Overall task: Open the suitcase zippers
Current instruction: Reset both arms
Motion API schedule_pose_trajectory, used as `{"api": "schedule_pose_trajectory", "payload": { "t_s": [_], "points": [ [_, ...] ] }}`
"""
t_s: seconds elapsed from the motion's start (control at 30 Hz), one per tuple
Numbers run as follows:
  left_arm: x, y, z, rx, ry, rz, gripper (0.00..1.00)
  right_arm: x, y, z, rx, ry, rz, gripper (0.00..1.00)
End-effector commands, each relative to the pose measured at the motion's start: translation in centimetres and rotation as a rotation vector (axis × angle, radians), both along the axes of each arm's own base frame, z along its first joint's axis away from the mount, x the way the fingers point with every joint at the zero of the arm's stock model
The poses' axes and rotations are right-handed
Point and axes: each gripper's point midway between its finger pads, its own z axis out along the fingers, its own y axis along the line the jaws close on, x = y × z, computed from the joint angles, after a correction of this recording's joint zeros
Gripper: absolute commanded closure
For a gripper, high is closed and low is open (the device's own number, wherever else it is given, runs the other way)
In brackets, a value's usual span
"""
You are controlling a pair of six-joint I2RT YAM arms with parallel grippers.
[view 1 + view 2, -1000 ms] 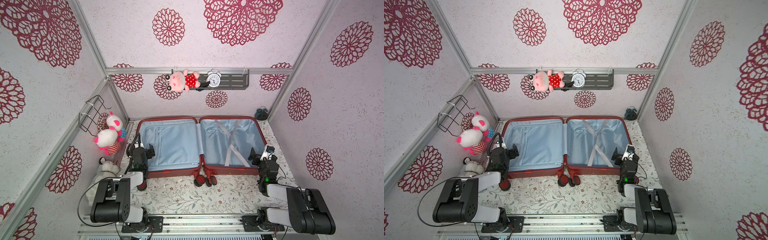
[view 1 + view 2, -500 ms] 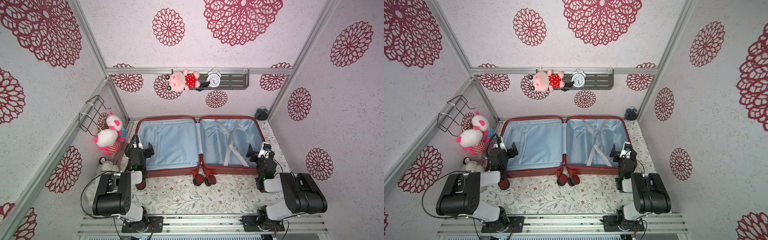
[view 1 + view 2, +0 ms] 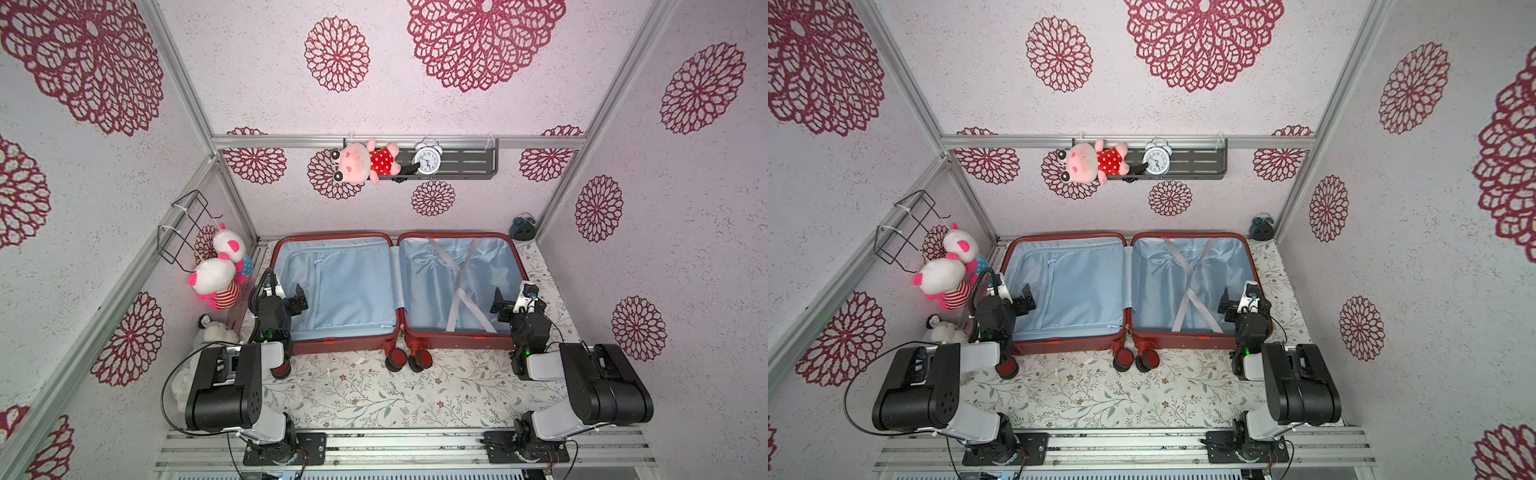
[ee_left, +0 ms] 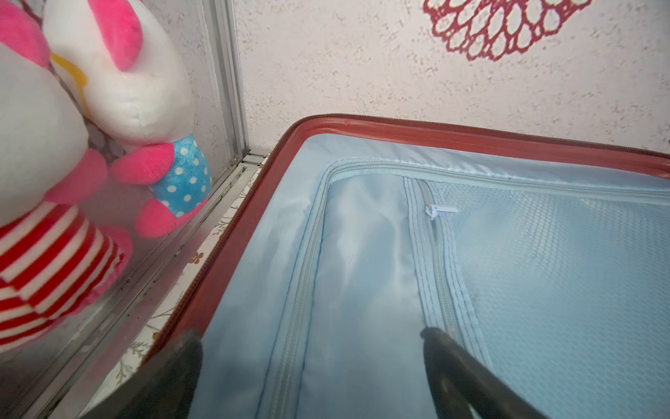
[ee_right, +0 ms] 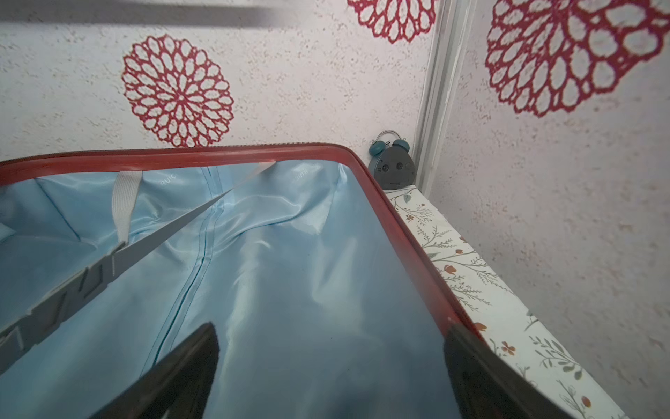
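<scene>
Suitcase (image 3: 353, 291) lies open flat; zippers (image 4: 471, 135) run lengthwise along its outer edges, ahead of both pairs. Your left fingers (image 4: 453, 362) and right fingers (image 5: 188, 370) are spread wide, empty, each astride its nearest edge.

It was a small robot test booth dressed like a home. Metal bars (image 3: 291, 142) held flowery walls (image 3: 249, 91). At 12 o'clock a shelf (image 3: 467, 160) held a pink toy (image 3: 357, 164) and a clock (image 3: 427, 161). Soft toys (image 3: 216, 276) hung at 9 o'clock.
</scene>
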Motion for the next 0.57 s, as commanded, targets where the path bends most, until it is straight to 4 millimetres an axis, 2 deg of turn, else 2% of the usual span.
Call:
{"api": "schedule_pose_trajectory", "payload": {
  "t_s": [0.0, 0.53],
  "points": [
    [-0.55, 1.28, -0.80, 0.013, 0.020, 0.041, 0.02, -0.66, -0.09, -3.40, -0.025, 0.127, -0.008, 0.01],
    [-0.55, 1.25, -0.86, 0.013, 0.021, 0.040, 0.02, -0.63, -0.13, -3.43, -0.022, 0.130, -0.007, 0.01]
  ]
}}
